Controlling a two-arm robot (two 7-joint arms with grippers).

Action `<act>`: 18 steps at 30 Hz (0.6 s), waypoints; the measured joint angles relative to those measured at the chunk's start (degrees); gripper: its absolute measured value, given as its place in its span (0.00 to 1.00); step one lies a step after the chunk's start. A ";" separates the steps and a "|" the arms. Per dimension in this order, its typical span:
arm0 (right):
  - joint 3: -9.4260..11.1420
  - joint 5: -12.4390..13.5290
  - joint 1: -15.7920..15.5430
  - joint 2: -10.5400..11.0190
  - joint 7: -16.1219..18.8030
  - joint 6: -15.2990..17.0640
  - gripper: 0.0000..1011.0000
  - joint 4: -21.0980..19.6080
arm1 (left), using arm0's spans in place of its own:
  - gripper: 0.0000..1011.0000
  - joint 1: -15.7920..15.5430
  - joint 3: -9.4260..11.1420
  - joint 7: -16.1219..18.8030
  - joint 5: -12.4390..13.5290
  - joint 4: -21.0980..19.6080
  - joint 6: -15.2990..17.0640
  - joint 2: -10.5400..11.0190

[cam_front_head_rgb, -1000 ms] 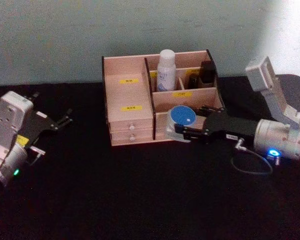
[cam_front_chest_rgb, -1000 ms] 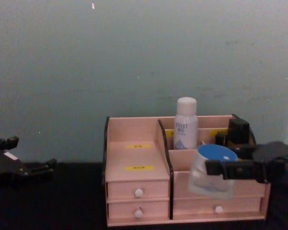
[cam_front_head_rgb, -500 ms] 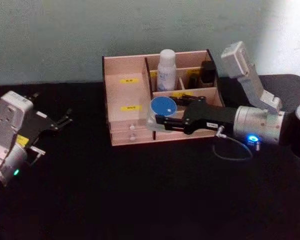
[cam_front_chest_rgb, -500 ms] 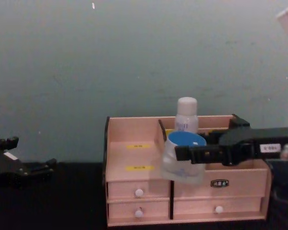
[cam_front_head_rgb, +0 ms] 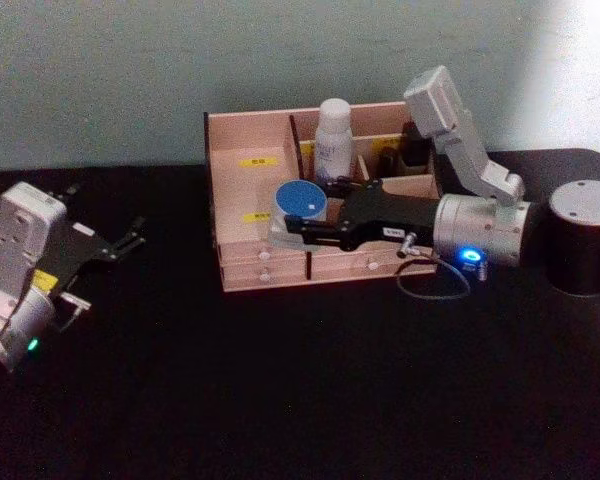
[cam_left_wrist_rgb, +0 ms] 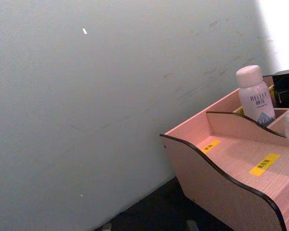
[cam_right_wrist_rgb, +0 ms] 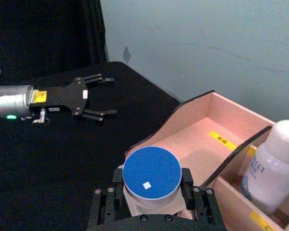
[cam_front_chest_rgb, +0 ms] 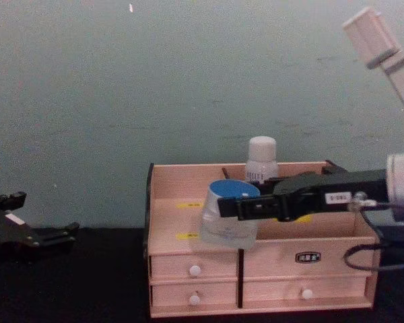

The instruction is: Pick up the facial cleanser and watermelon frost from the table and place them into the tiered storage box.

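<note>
Squat blue-lidded watermelon frost [cam_front_head_rgb: 298, 207] clamped in right gripper [cam_front_head_rgb: 292, 229], pinkish wooden tiered storage box [cam_front_head_rgb: 242, 190]

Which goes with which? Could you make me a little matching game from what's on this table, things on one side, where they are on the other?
Things:
1. white bottle
2. blue-lidded jar
3. left end effector
4. yellow labels

Places:
a. held by the right end effector over the wooden box's left side
b. open, above the black table, left of the box
c. standing in a rear compartment
d. on the stepped shelves

Pairs: 1-c, 2-a, 3-b, 4-d
</note>
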 joint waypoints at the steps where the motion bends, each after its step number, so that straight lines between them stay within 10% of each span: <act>1: -0.16 -0.07 0.31 -0.30 0.05 -0.06 0.71 0.50 | 0.99 0.00 0.00 0.00 0.00 0.00 0.00 0.00; 18: -2.15 -1.80 6.11 -6.61 1.19 -2.35 0.71 11.43 | 0.99 0.00 0.00 0.00 0.00 0.00 0.00 0.00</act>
